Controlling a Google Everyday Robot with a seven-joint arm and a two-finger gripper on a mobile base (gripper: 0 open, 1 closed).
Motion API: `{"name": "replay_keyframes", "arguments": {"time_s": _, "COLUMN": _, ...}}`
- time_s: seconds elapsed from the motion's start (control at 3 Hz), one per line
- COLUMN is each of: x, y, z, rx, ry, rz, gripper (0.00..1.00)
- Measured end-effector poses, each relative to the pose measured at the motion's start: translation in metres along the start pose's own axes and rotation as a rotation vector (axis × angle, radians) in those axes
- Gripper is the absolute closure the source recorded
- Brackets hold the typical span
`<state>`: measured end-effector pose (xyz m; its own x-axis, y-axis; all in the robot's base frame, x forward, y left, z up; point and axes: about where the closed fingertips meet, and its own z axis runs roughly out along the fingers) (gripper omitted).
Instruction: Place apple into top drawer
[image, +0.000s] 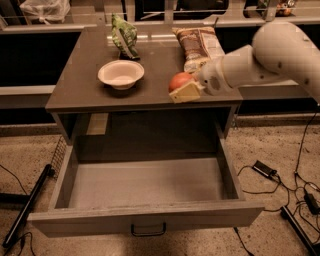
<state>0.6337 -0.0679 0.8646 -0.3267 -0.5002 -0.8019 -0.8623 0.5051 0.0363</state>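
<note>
The apple (179, 80), small, round and red-orange, is held in my gripper (183, 88) near the front right of the cabinet top. The pale fingers (186, 92) are shut around it, one in front of it. My white arm comes in from the right. The top drawer (145, 185) stands pulled wide open below, grey flat bottom bare, dark handle (148, 231) on its front panel. The apple is above the cabinet's front edge, just behind the open drawer.
A white bowl (121, 73) sits on the cabinet top (80, 90) at the left. A green bag (123, 36) and a brown chip bag (197, 45) lie at the back. Cables (280, 185) and a small black box (263, 169) lie on the floor at the right.
</note>
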Motion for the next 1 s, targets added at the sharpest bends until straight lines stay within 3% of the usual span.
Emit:
{"name": "replay_keyframes", "arguments": {"time_s": 0.33, "x": 0.043, "y": 0.051, "z": -0.01, "rx": -0.126, "ry": 0.029, "rz": -0.109, "gripper": 1.0}}
{"name": "replay_keyframes", "arguments": {"time_s": 0.67, "x": 0.058, "y": 0.067, "z": -0.011, "rx": -0.189, "ry": 0.06, "rz": -0.185, "gripper": 1.0}}
{"name": "replay_keyframes", "arguments": {"time_s": 1.0, "x": 0.058, "y": 0.067, "z": -0.011, "rx": -0.189, "ry": 0.06, "rz": -0.185, "gripper": 1.0}}
